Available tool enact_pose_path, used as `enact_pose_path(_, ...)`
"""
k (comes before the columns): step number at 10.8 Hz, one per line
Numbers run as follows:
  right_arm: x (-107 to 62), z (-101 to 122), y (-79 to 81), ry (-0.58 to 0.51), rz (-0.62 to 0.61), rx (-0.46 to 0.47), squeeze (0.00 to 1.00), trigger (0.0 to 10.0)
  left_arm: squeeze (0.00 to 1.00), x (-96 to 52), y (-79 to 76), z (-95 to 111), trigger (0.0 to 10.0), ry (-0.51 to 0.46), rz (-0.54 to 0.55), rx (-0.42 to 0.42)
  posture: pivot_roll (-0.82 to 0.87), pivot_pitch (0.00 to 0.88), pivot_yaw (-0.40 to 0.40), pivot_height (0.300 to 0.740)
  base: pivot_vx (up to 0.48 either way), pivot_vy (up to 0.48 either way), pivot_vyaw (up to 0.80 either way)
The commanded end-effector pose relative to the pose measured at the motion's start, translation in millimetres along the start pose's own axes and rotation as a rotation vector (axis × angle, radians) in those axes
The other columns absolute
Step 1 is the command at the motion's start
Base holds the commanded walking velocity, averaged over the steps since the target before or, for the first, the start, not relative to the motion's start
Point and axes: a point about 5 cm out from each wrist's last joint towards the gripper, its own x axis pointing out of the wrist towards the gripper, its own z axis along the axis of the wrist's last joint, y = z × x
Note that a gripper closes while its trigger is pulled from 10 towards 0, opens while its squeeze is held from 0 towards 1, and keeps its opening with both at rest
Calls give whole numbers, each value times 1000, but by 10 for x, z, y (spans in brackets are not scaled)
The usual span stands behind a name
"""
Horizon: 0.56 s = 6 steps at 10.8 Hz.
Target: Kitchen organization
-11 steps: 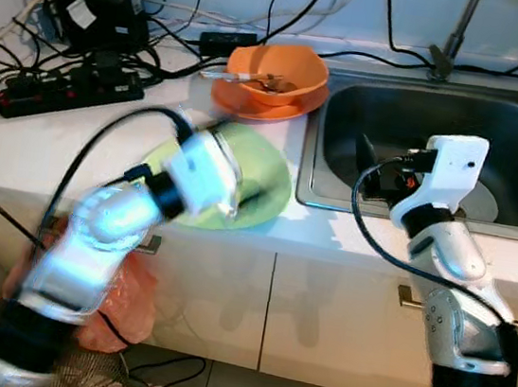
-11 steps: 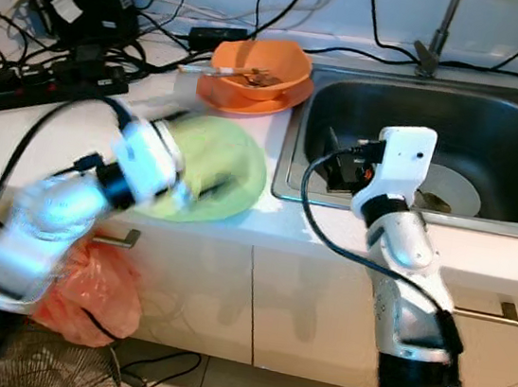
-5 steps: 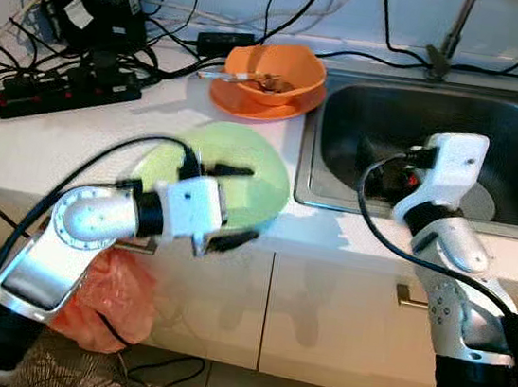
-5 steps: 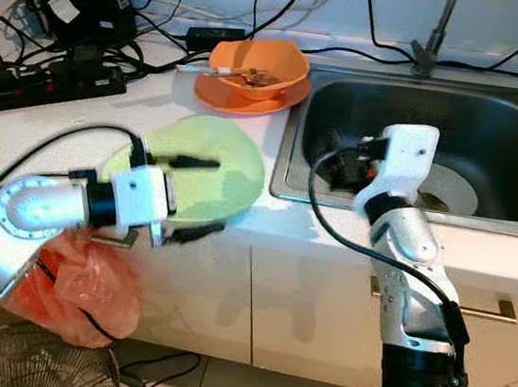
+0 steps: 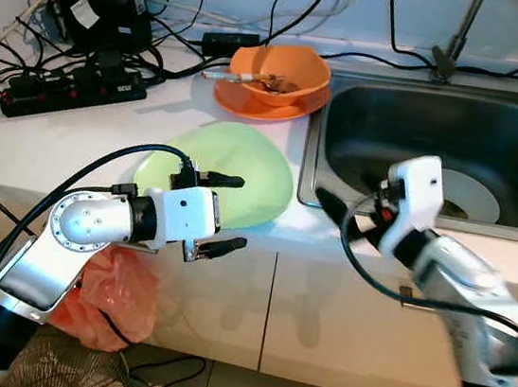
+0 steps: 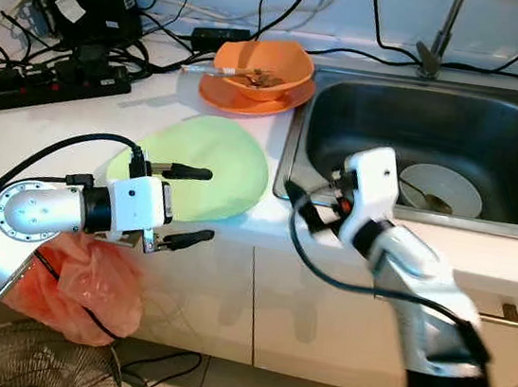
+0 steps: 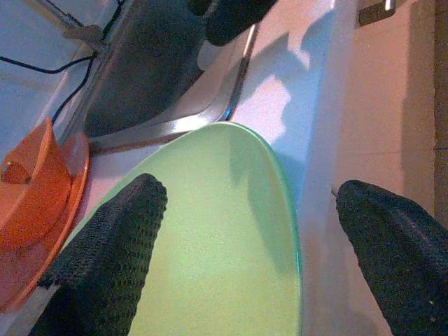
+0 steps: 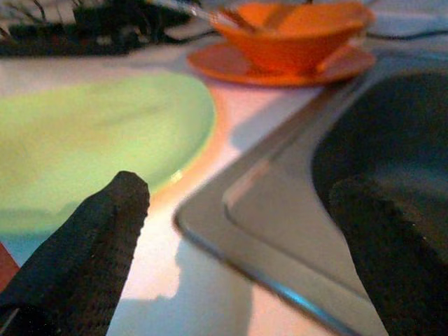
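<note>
Right gripper [image 6: 306,211] out of sink [image 5: 499,111] toward green plate [image 5: 234,166] at nine o'clock, fingers spread, empty; left gripper [image 5: 228,210] likewise agape.

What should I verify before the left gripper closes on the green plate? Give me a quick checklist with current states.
1. Left gripper open: ok, fingers spread wide.
2. Fingers straddle the green plate rim: ok, one above, one below the counter edge.
3. Plate top bare: ok.
4. Right gripper clear of the plate: ok, it hangs open at the sink rim.
5. Orange bowl clear: ok, apart, behind the plate.
6. Overhang enough for the lower finger: cannot tell.
</note>
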Motion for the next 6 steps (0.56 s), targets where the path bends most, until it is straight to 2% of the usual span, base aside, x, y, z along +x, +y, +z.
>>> enact_pose_path(1,-64,29,14,16,43,-14,0,10000,0,-24,22,-29,10000,26,-17,19,139,38,83,740,0,0,0)
enact_pose_path(2,-181,10,-33,56,77,-26,0,10000,0,-34,23,-45,10000,35,-27,22,134,41,83,740,0,0,0)
enact_pose_path(3,-218,-2,-48,77,90,-42,0,10000,0,-39,20,-65,10000,45,-38,28,132,41,85,740,0,0,0)
enact_pose_path(5,-231,35,-60,82,92,-39,0,10000,0,-48,2,-205,10000,123,-92,109,130,38,91,740,0,0,0)
enact_pose_path(6,-225,72,-4,70,110,-44,0,10000,0,-58,38,-289,10000,148,-62,114,128,37,98,740,0,0,0)
